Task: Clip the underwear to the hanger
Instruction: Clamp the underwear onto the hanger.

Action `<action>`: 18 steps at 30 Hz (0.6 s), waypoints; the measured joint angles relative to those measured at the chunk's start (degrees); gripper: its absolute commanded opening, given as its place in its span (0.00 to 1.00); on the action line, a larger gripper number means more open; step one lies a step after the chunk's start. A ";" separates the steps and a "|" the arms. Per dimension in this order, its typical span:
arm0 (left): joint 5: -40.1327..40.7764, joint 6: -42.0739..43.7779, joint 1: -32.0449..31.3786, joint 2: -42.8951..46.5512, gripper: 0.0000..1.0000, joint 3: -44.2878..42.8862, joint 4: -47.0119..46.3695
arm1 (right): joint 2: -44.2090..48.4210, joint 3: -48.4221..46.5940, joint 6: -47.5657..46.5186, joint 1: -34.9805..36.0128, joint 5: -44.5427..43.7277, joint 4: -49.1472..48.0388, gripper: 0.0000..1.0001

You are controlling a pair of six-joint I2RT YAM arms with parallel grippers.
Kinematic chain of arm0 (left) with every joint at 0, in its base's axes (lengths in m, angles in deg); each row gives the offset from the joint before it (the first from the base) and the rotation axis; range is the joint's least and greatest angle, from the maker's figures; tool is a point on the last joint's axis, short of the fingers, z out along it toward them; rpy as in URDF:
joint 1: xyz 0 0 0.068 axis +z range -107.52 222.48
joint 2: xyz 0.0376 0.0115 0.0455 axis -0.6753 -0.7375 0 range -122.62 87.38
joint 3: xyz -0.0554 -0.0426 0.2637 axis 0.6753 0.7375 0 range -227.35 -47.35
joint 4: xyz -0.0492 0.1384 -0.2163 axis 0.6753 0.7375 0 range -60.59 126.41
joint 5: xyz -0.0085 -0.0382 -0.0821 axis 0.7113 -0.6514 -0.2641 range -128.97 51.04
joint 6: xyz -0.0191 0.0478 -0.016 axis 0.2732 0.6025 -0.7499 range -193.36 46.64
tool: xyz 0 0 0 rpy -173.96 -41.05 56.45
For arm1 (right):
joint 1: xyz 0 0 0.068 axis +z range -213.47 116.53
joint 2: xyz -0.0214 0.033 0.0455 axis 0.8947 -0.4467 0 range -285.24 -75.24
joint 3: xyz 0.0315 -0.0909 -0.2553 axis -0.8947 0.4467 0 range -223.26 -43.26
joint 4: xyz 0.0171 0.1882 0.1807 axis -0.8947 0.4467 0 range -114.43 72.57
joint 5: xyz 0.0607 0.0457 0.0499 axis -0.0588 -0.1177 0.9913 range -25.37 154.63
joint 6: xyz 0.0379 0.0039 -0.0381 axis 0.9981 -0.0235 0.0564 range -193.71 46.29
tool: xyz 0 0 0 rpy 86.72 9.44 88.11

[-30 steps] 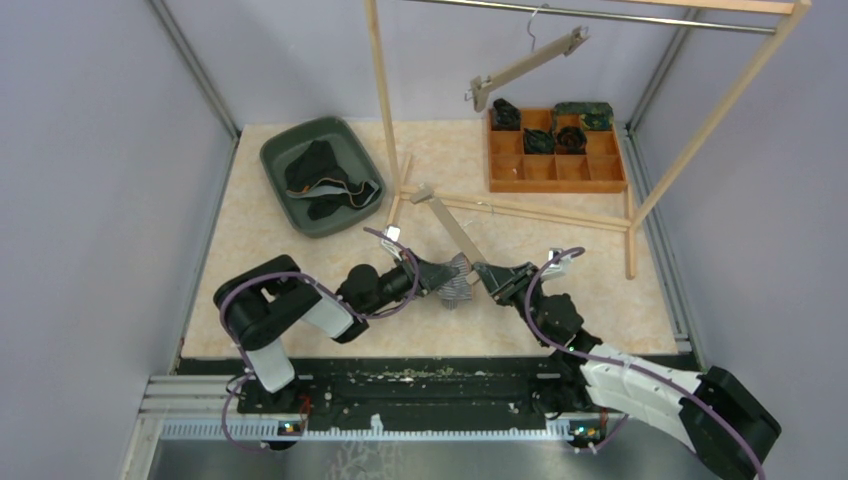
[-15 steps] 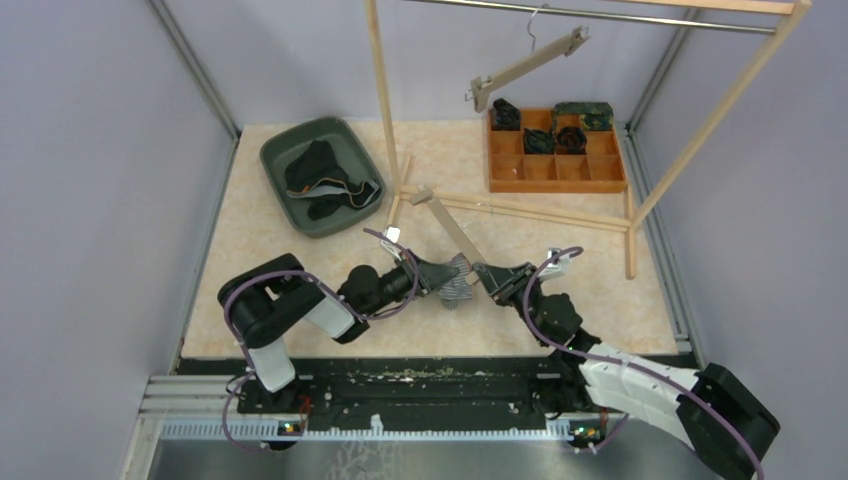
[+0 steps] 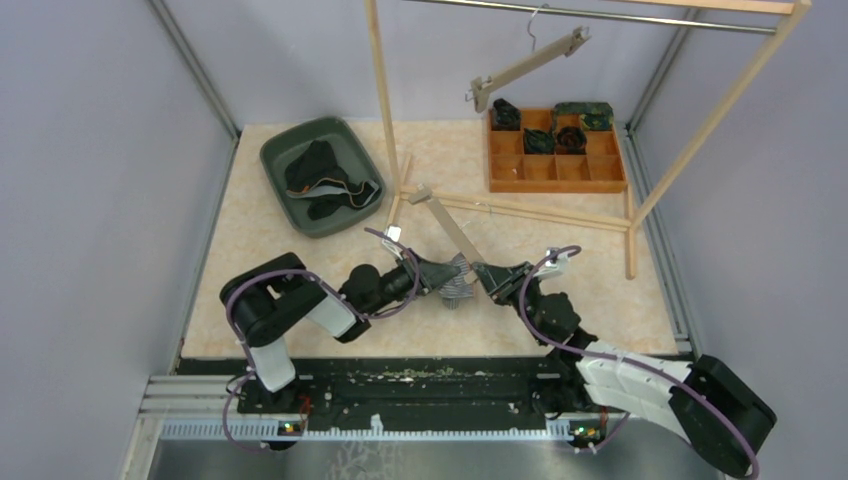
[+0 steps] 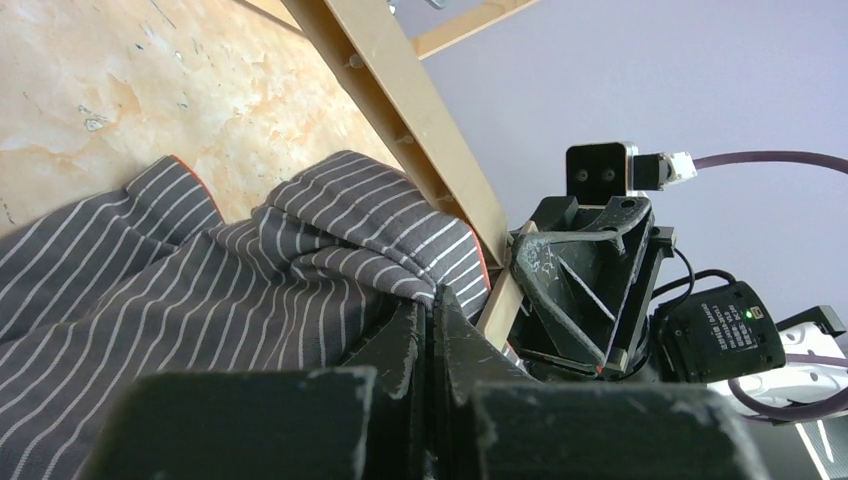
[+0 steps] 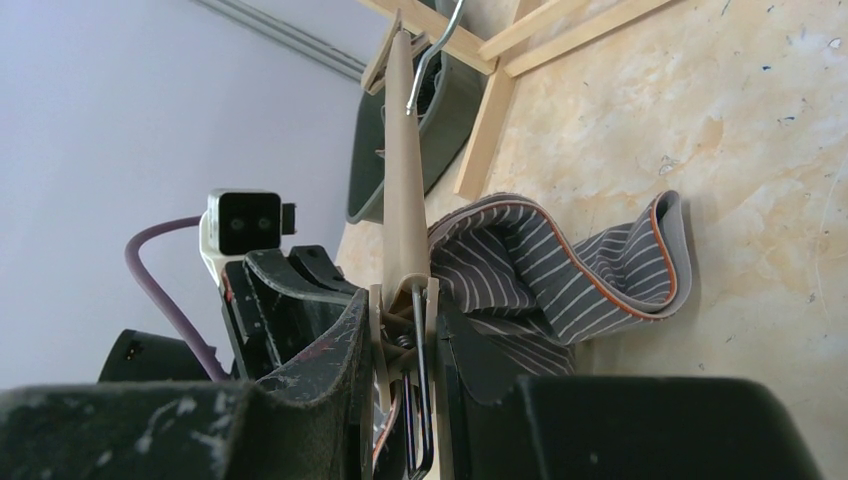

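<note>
Left gripper (image 3: 443,272) is pinched shut on the striped underwear (image 3: 458,286), mid-table near the front. Right gripper (image 3: 486,273) squeezes the hanger (image 3: 449,227) by its clip end, just to the right. The hanger's long side runs off far-left, so I'd say the cloth needs to go right.

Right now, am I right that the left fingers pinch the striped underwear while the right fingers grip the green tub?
Not quite: the right fingers grip the clip end of the wooden hanger, as the right wrist view shows. The left fingers do pinch the striped underwear.
</note>
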 measured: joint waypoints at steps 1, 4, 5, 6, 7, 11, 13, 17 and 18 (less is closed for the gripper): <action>0.00 -0.11 0.00 -0.11 0.00 -0.09 -0.02 | -0.31 0.00 0.00 0.00 0.00 -0.28 0.00; 0.13 -0.50 0.00 -0.35 0.00 -0.17 -0.26 | -1.07 0.00 0.00 0.00 0.02 -1.44 0.00; 0.22 -0.61 0.00 -0.42 0.00 -0.20 -0.44 | -1.18 0.00 0.00 0.00 0.02 -1.64 0.00; 0.39 -0.70 0.00 -0.44 0.00 -0.20 -0.59 | -1.29 0.00 0.00 0.00 0.02 -1.88 0.00; 0.52 -0.81 0.00 -0.44 0.00 -0.20 -0.70 | -1.40 0.00 0.00 0.00 0.02 -2.16 0.00; 1.22 -0.94 -0.09 -0.44 0.00 -0.20 -0.96 | -1.42 0.00 0.04 0.00 0.00 -2.29 0.00; 1.64 -0.96 -0.15 -0.44 0.00 -0.20 -1.07 | -1.42 0.00 0.04 0.00 -0.02 -2.29 0.00; 2.25 -1.14 -0.17 -0.44 0.00 -0.17 -1.31 | -1.81 0.00 0.02 0.07 -0.22 -2.56 0.00; 2.40 -1.16 -0.24 -0.46 0.00 -0.20 -1.31 | -2.16 0.00 0.02 0.13 -0.24 -2.64 0.00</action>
